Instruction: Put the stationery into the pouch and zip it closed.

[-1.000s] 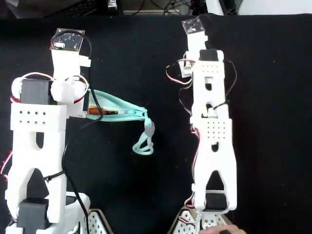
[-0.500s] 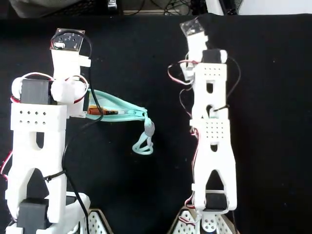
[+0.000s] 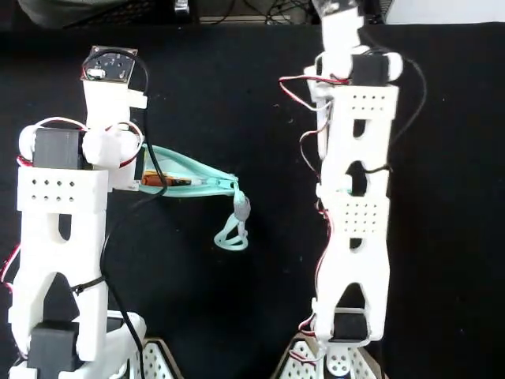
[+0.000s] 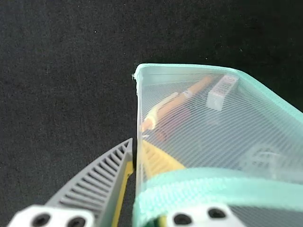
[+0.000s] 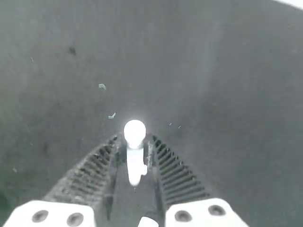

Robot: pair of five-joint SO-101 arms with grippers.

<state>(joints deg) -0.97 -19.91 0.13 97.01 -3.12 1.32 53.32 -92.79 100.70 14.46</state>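
Observation:
A mint-green mesh pouch [image 3: 193, 178] is held up over the black cloth beside the left arm, its wrist loop [image 3: 234, 233] trailing toward the front. My left gripper [image 4: 136, 146] is shut on the pouch's [image 4: 208, 137] edge. Through the mesh I see an orange pencil [image 4: 175, 101] and a small eraser-like block [image 4: 221, 92]. The right arm is stretched toward the far edge of the table. Its gripper [image 5: 134, 142] is shut on a small white stick [image 5: 135, 153] with a rounded tip, held above bare cloth. In the high view that gripper [image 3: 339, 12] is at the top edge.
Cables and equipment [image 3: 237, 9] line the far edge behind the cloth. Both arm bases [image 3: 331, 359] stand at the front edge. A few tiny mint scraps [image 5: 102, 86] lie on the cloth beyond the right gripper. Open cloth [image 3: 450, 197] lies right of the right arm.
The right arm has stretched farther toward the far edge and shifted a little to the right. The left arm and the pouch have stayed put.

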